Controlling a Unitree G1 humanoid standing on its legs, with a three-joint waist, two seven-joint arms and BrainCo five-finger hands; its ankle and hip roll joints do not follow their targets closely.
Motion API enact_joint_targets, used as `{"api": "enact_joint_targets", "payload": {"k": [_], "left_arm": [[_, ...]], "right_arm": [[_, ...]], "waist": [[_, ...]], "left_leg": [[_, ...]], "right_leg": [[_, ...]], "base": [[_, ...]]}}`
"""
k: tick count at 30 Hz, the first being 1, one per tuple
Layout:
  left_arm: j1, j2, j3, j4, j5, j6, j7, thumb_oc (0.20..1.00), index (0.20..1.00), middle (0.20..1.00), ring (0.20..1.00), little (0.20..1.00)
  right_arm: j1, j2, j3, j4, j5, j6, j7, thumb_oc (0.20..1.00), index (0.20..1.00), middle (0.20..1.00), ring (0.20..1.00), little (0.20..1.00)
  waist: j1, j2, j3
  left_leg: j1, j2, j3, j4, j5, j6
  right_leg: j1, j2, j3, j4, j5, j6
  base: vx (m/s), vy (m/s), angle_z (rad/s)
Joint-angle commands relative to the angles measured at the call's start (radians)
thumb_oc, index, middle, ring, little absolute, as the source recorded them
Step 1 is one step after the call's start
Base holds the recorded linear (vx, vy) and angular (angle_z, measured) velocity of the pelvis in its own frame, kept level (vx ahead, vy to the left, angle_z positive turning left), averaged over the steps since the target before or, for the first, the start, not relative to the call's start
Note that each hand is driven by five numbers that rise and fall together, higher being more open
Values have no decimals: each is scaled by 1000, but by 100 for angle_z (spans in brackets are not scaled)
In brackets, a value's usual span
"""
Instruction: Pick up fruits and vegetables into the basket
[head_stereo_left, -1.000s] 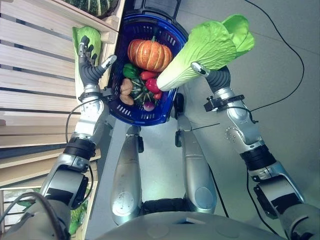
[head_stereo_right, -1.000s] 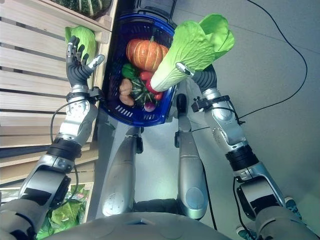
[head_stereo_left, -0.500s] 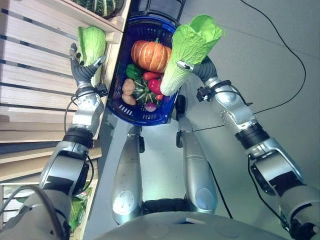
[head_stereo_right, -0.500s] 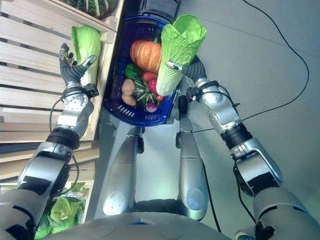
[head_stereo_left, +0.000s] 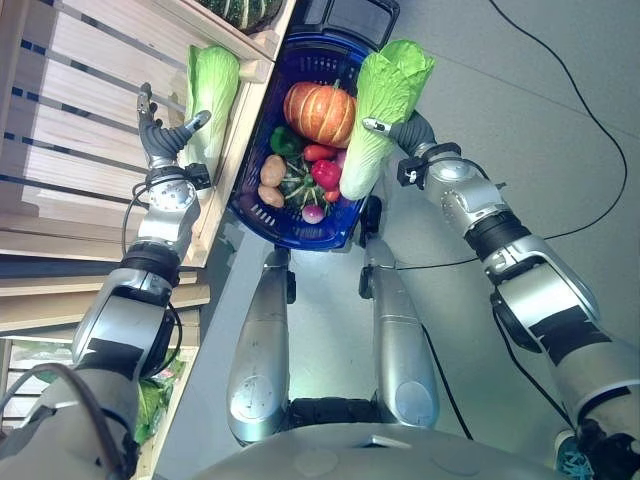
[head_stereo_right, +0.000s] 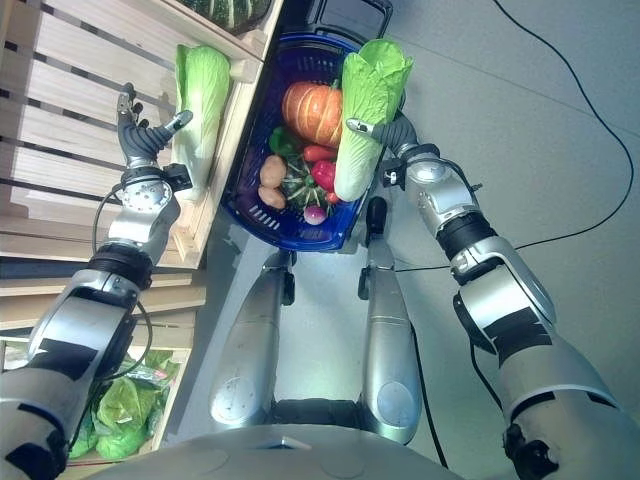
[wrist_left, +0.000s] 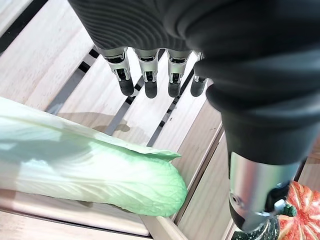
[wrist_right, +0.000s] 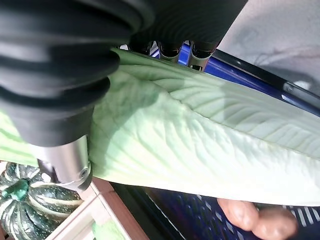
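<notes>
At upper centre the right hand (head_stereo_left: 392, 128), clamped round a cabbage (head_stereo_left: 385, 105), holds it over the basket (head_stereo_left: 262, 218) for dropping in, while the left hand (head_stereo_left: 163, 140) hovers spread at upper left.

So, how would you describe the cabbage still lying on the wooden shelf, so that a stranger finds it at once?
Find the blue basket full of vegetables; beside it stands a slatted wooden shelf. At the shelf's edge nearest the basket lies a long pale-green cabbage, just past the open left hand. No hand holds it, whereas its twin is gripped by the right hand over the basket.
</notes>
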Motion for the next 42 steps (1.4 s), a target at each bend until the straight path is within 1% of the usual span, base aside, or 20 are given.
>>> {"api": "enact_joint_targets", "payload": {"k": [1,10,17,22,28,31,32,33,34,42], "left_arm": [[-25,-15,9,32,33,-53,2,1000,1000,1000,1000,1000],[-43,-59,-25,25,43,-76,25,1000,1000,1000,1000,1000],[-42,-86,-38,9,44,-87,39,1000,1000,1000,1000,1000],[-35,-102,-50,-10,41,-94,49,1000,1000,1000,1000,1000],[-36,-116,-59,-20,44,-97,61,1000,1000,1000,1000,1000],[-37,-126,-67,-34,46,-92,66,1000,1000,1000,1000,1000],[-37,-126,-69,-35,46,-92,67,1000,1000,1000,1000,1000],[-37,-128,-72,-37,47,-94,68,1000,1000,1000,1000,1000],[-38,-129,-74,-35,48,-95,68,1000,1000,1000,1000,1000],[-39,-135,-81,-37,52,-92,64,1000,1000,1000,1000,1000]], "right_arm": [[-39,5,-3,68,46,3,42,200,200,200,200,200],[-84,32,-51,263,75,31,90,200,200,200,200,200],[-91,50,-79,314,109,43,89,200,200,200,200,200],[-98,60,-106,331,205,60,99,200,200,200,200,200],[-108,73,-119,339,208,68,88,200,200,200,200,200],[-121,79,-115,341,205,84,93,200,200,200,200,200],[-122,79,-114,342,205,86,94,269,269,269,269,269],[-125,78,-113,343,205,91,95,492,492,492,492,492],[-128,79,-110,345,207,100,94,1000,1000,1000,1000,1000],[-129,81,-103,356,185,107,82,1000,1000,1000,1000,1000]], "waist": [[14,103,-29],[33,130,-29],[37,147,-29],[38,161,-29],[39,168,-29],[41,174,-29],[41,174,-29],[41,175,-29],[42,175,-29],[43,175,-29]], "left_leg": [[-45,-76,-7,-73,56,25],[-94,-89,-19,-54,60,30],[-116,-93,-19,-47,65,33],[-125,-93,-18,-49,71,30],[-134,-93,-17,-48,74,31],[-140,-93,-16,-52,78,32],[-140,-94,-16,-52,79,32],[-141,-94,-17,-54,80,32],[-141,-94,-16,-54,81,31],[-147,-94,-15,-54,85,33]], "right_leg": [[6,51,-103,149,-206,1],[-43,45,-109,174,-205,0],[-71,42,-107,190,-204,0],[-84,40,-104,193,-203,1],[-94,40,-101,196,-202,2],[-104,39,-101,196,-199,2],[-105,39,-101,196,-199,2],[-106,39,-102,195,-198,2],[-106,39,-103,196,-198,2],[-111,39,-104,194,-193,2]], "base": [[8,3,7],[5,6,4],[3,16,6],[2,11,2],[0,0,0],[0,0,0],[0,0,0],[0,0,0],[0,0,0],[0,0,0]]}}
